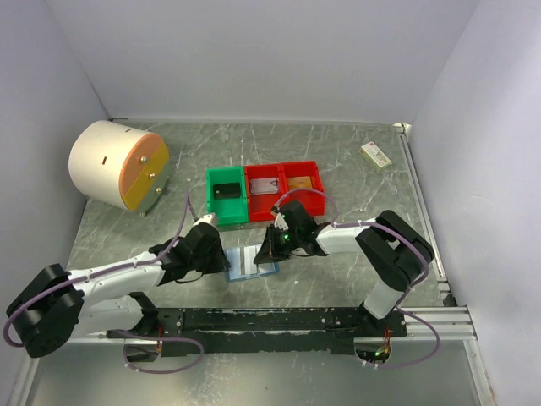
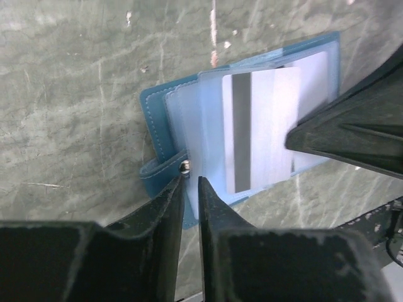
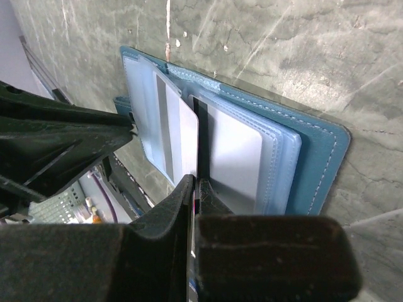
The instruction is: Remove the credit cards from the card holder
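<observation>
Blue card holder [image 1: 252, 264] lies open on the worktop [image 1: 355, 169], low centre of the top view. The right gripper [image 3: 192, 184] is clamped on the edge of a white, grey-striped credit card [image 2: 264, 119]. The left gripper [image 2: 190, 182], jaws narrowly parted, sits at the holder's snap tab [image 2: 162, 170]; whether it pinches the holder, I cannot tell.

In the top view's lower centre, the left pincer [image 1: 223, 256] and right pincer [image 1: 271, 248] cover both ends of the card holder [image 1: 251, 264]. Its cards are plain to see in both wrist views. In the right wrist view, one card [image 3: 182, 137] runs out of sight between that pincer's closed fingers.
</observation>
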You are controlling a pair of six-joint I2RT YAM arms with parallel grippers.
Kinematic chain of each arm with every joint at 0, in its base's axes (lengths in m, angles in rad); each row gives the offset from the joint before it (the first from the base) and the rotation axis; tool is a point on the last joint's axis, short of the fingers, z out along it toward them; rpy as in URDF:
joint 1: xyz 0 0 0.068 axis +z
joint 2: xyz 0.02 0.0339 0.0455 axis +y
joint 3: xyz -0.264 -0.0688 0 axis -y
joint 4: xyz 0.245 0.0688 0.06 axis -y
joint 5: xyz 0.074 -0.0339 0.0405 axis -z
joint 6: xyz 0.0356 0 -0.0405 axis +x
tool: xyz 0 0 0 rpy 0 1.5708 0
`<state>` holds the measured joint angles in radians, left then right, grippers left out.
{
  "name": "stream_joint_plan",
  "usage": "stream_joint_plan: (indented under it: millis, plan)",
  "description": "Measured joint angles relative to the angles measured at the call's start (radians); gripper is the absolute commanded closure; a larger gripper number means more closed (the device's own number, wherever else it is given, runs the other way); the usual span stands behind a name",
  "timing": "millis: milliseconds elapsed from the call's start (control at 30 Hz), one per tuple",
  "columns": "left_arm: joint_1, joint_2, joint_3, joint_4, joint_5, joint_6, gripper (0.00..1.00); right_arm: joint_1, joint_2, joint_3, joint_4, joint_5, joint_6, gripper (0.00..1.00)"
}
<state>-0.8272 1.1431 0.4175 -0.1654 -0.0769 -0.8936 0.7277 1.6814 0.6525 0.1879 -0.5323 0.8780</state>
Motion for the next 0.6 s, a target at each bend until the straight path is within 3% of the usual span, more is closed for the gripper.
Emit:
stream_joint_plan:
  millis: [167,267,467,600]
  plan:
    - [-0.002,-0.095,0.001,0.0,-0.003,-0.005,0.55,0.0,0.006,0.005,0.0,-0.003,-0.002,1.0]
    - [-0.002,-0.139,0.0,0.057,0.009,-0.005,0.54,0.0,0.018,0.013,0.0,-0.007,-0.004,1.0]
    - [-0.004,-0.015,0.0,0.243,0.079,-0.009,0.71,0.0,0.029,0.021,0.001,-0.017,-0.004,1.0]
    - [-0.016,0.12,0.017,0.222,0.076,-0.017,0.8,0.0,0.029,0.022,0.001,-0.016,-0.004,1.0]
